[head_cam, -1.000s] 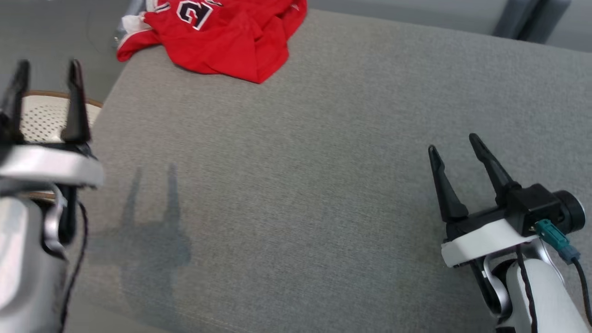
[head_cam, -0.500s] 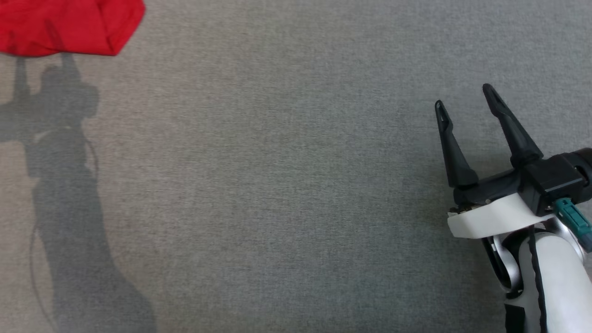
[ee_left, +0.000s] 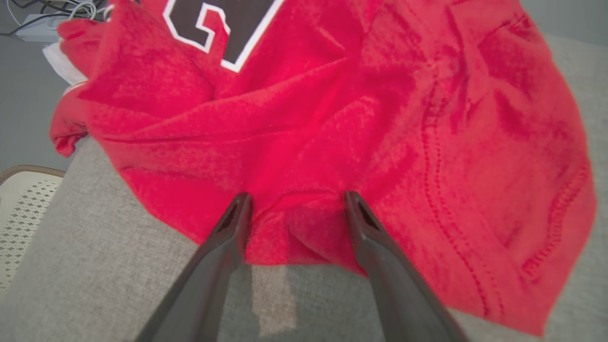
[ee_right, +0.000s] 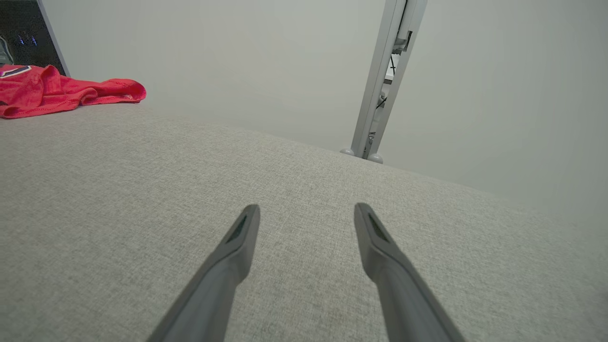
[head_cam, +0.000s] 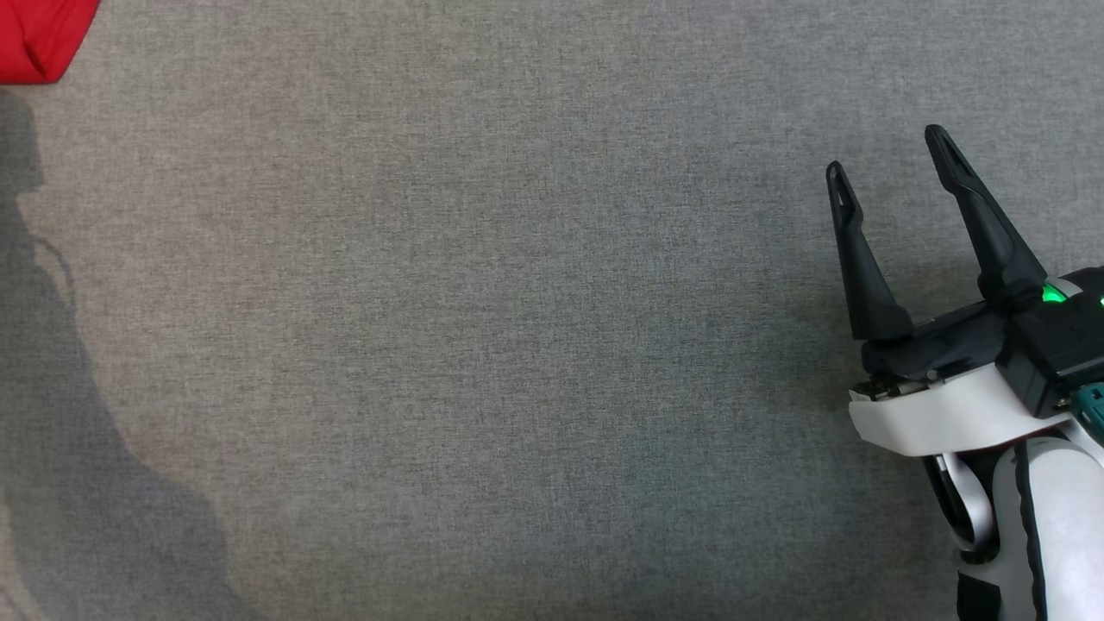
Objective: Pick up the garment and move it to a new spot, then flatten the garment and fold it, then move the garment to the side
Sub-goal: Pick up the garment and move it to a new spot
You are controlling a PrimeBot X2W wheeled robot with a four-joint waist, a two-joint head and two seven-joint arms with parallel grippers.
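Red crumpled jersey (ee_left: 332,118) lies bunched at the grey cloth-covered table's (ee_left: 95,266) edge. Left gripper (ee_left: 298,197), fingers spread, is down at its near hem, probably lining up a pinch; right gripper (head_cam: 886,151), also spread, waits well apart.

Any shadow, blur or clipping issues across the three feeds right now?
Head view: sharp, a soft-edged shadow on the grey cloth at left, green LED glowing on the right gripper. Left wrist view: red jersey heavily saturated and soft, left gripper blurred near the lens. Right wrist view: even light, no glare, gripper soft near the lens.
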